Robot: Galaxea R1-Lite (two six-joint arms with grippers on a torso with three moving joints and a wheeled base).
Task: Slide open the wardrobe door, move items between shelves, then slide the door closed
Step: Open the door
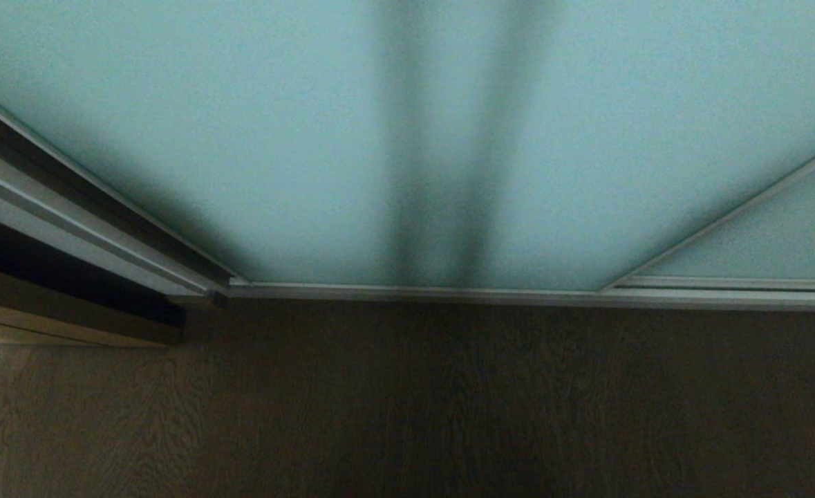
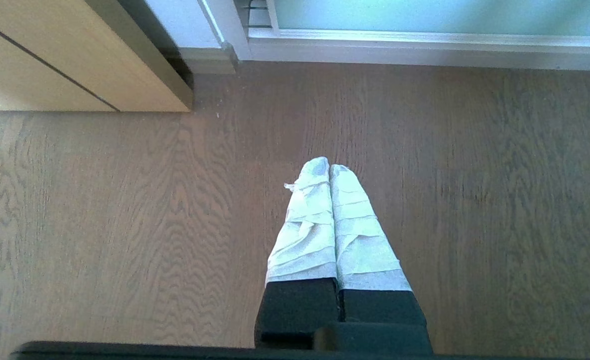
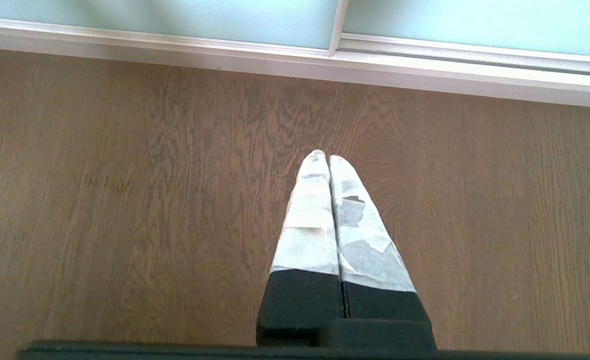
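Brown wood-grain floor (image 1: 407, 415) fills the lower half of the head view; above it, from 9 to 3 o'clock, stands the sliding wardrobe door (image 1: 310, 138), frosted blue-green glass in a slim silver frame, fully across the opening. A second glass panel (image 1: 780, 242) overlaps at 3 o'clock, and a beige cabinet front (image 2: 49, 65) sits at 9 o'clock, just beside the door's track end.

Step in hand, as I judge it: the very start, w/ the door not yet opened. No shelves or garments visible; presumably behind the glass.

Neither arm shows in the head view. Left gripper (image 2: 329, 167) hangs over bare floor, taped fingers pressed together, holding nothing, touching nothing. Right gripper (image 3: 328, 155) same: fingers together, empty, above the floor, w/ the door's bottom rail ahead at 12 o'clock.

Next move prob. calls for raising an arm to the door's frame edge and pushing sideways along the track; smooth glass gives little purchase, so the frame is the likelier contact pt.
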